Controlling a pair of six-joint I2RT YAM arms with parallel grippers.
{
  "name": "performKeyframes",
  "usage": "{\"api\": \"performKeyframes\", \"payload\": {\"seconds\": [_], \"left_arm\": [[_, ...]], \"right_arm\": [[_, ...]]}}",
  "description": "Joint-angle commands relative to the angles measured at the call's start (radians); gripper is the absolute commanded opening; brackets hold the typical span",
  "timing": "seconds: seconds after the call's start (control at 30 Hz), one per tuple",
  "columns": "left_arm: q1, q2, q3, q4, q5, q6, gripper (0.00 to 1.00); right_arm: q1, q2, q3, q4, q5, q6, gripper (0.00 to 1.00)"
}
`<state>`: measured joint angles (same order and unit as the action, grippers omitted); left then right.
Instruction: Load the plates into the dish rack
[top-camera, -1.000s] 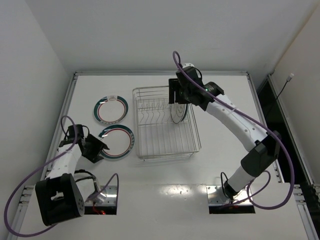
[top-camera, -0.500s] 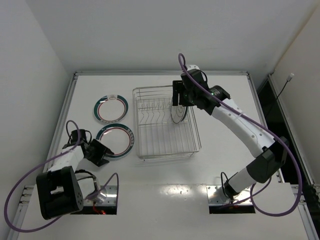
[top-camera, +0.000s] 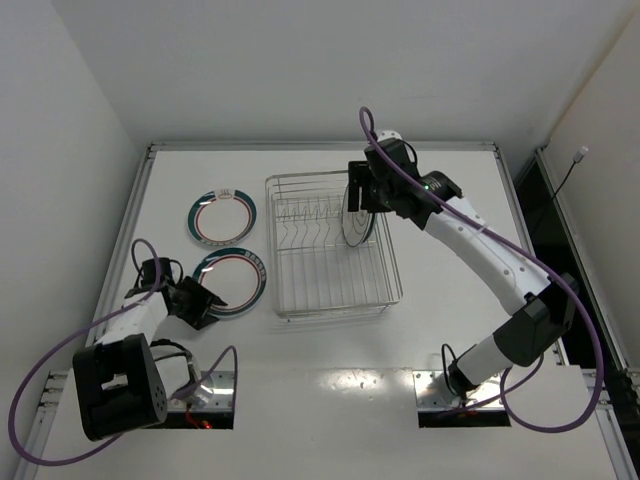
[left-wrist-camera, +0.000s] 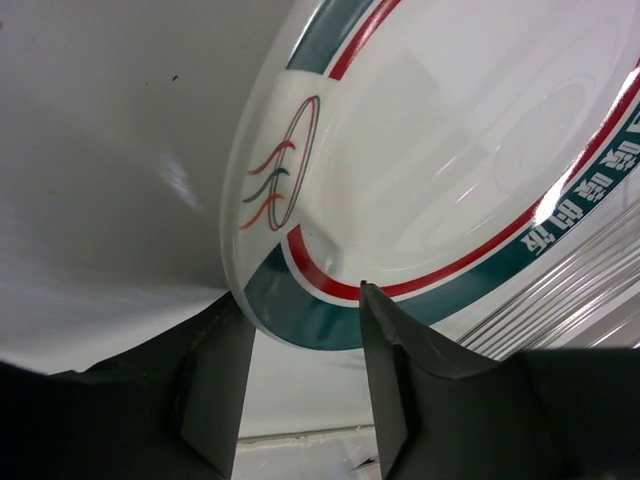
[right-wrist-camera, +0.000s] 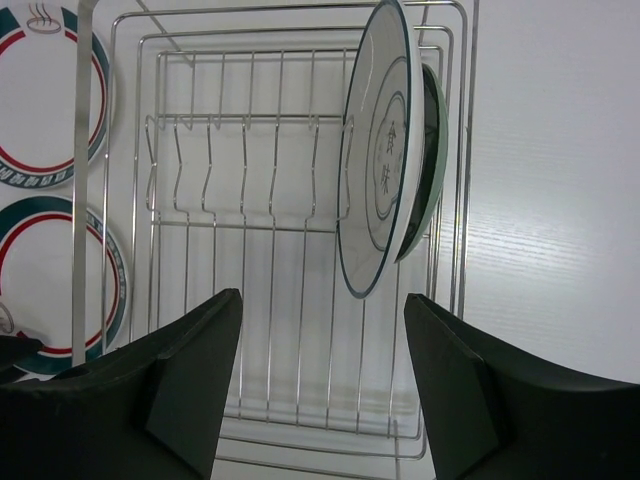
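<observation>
Down and forward went the left arm since a second ago, and the left gripper (top-camera: 200, 303) now sits low on the table (top-camera: 330, 350) at the edge of the near banded plate (top-camera: 232, 283). Its two fingers have come closer together. In the left wrist view the left gripper (left-wrist-camera: 300, 290) has one finger on each side of the rim of that plate (left-wrist-camera: 430, 150) and is closing, but it is not yet pinching the plate's edge. The plate has not left its spot.

Over on the other side, the right gripper (top-camera: 358, 195) has slid a little to the right. It hangs above the far end of the dish rack (top-camera: 330, 312) with its fingers spread wide and nothing between them.

Two plates stand on edge in the rack – the white plate (right-wrist-camera: 378, 160) with black marks in the middle, and the dark teal plate (right-wrist-camera: 432, 150) right behind it, close to the rack's end wall. They lean together.

Left of the rack, the far banded plate (top-camera: 222, 218) lies flat on the table, just behind the near one.
</observation>
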<state>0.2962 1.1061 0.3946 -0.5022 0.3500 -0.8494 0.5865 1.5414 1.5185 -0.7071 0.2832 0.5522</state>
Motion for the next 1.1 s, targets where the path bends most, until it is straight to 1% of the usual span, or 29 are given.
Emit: {"api": "performKeyframes", "payload": {"seconds": [0.0,0.03,0.13,0.17,0.23,0.3,0.43,0.53,0.6,0.7,0.77,0.8,0.87,0.9,0.93,0.97,1.0,1.03,1.07], "left_arm": [[0.008,-0.003,-0.003,0.042,0.003,0.001,0.41],[0.008,0.006,-0.013,0.042,0.003,0.001,0.31],[0.008,0.006,-0.013,0.065,0.023,0.001,0.18],[0.008,0.006,-0.022,0.065,0.032,0.001,0.11],[0.008,0.006,-0.022,0.065,0.032,0.001,0.01],[0.008,0.006,-0.022,0.065,0.050,0.010,0.00],[0.008,-0.070,-0.013,0.041,0.076,0.010,0.00],[0.008,-0.144,0.056,0.007,0.099,0.001,0.00],[0.008,-0.195,0.131,-0.038,0.099,0.001,0.00],[0.008,-0.218,0.263,-0.070,0.074,0.024,0.00],[0.008,-0.218,0.344,-0.113,0.041,0.061,0.00],[0.008,-0.207,0.419,-0.122,0.011,0.094,0.00],[0.008,-0.207,0.486,-0.122,0.001,0.128,0.00],[0.008,-0.195,0.545,-0.122,0.001,0.156,0.00],[0.008,-0.180,0.575,-0.122,0.001,0.168,0.00],[0.008,-0.180,0.601,-0.122,0.021,0.177,0.00],[-0.003,-0.166,0.642,-0.104,0.065,0.190,0.00],[-0.018,-0.152,0.658,-0.087,0.098,0.190,0.00],[-0.028,-0.138,0.668,-0.044,0.133,0.190,0.00]], "right_arm": [[-0.016,-0.038,-0.003,0.037,-0.004,-0.008,0.63],[-0.016,-0.038,-0.003,0.037,-0.013,-0.008,0.63],[-0.025,-0.038,-0.003,0.037,-0.013,-0.008,0.63],[-0.025,-0.038,-0.003,0.037,-0.013,-0.008,0.63],[-0.025,-0.038,-0.003,0.037,-0.013,-0.008,0.63],[-0.025,-0.038,-0.003,0.037,-0.013,-0.008,0.63],[-0.034,-0.047,-0.003,0.037,-0.013,-0.008,0.63],[-0.034,-0.056,-0.012,0.049,-0.022,-0.008,0.63],[-0.034,-0.056,-0.023,0.058,-0.032,-0.008,0.63],[-0.034,-0.066,-0.043,0.102,-0.084,-0.008,0.63],[-0.034,-0.076,-0.053,0.139,-0.169,-0.035,0.63],[-0.034,-0.076,-0.054,0.179,-0.252,-0.046,0.63],[-0.034,-0.102,-0.081,0.242,-0.347,-0.066,0.63],[-0.034,-0.102,-0.111,0.321,-0.460,-0.066,0.63],[-0.034,-0.118,-0.130,0.365,-0.525,-0.066,0.63],[-0.034,-0.118,-0.162,0.408,-0.585,-0.036,0.63],[-0.046,-0.118,-0.175,0.447,-0.701,-0.022,0.64],[-0.047,-0.118,-0.185,0.524,-0.755,-0.005,0.64],[-0.047,-0.118,-0.207,0.566,-0.854,0.033,0.64]]}}
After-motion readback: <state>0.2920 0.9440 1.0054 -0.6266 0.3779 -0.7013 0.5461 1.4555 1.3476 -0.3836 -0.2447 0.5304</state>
